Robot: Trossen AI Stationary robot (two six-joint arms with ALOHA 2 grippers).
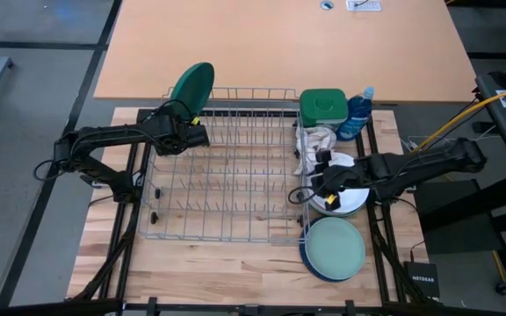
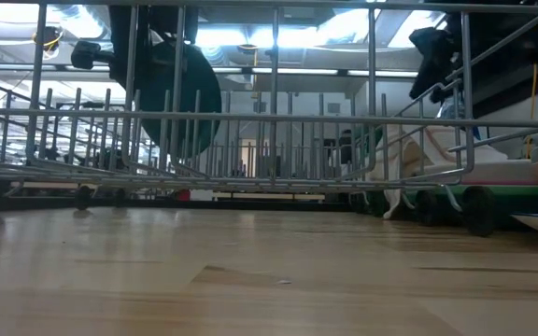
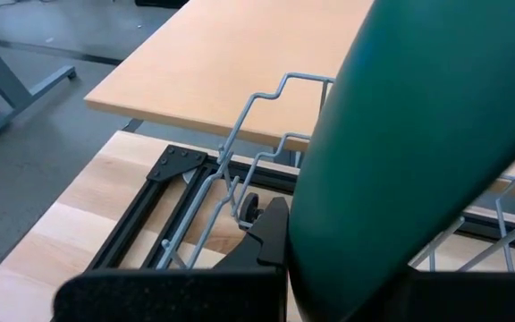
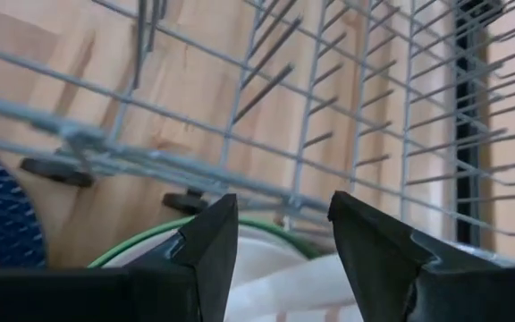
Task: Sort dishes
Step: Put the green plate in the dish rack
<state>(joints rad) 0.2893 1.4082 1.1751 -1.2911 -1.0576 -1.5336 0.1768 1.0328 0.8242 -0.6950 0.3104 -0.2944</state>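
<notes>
Dark green plate (image 1: 192, 86), pinched tight in left fingers (image 1: 202, 136) above the rack's (image 1: 227, 230) far corner, could slip and bang the wires; right fingers (image 1: 313, 186) part open, empty.

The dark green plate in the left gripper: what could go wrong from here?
1. The left gripper holds the dark green plate only at its lower edge, so it may slip or tilt.
2. The plate hangs at the far left corner of the wire rack; lowered, it may strike the wires.
3. The open right gripper hovers over a white plate near the rack's side and may hit it.
</notes>
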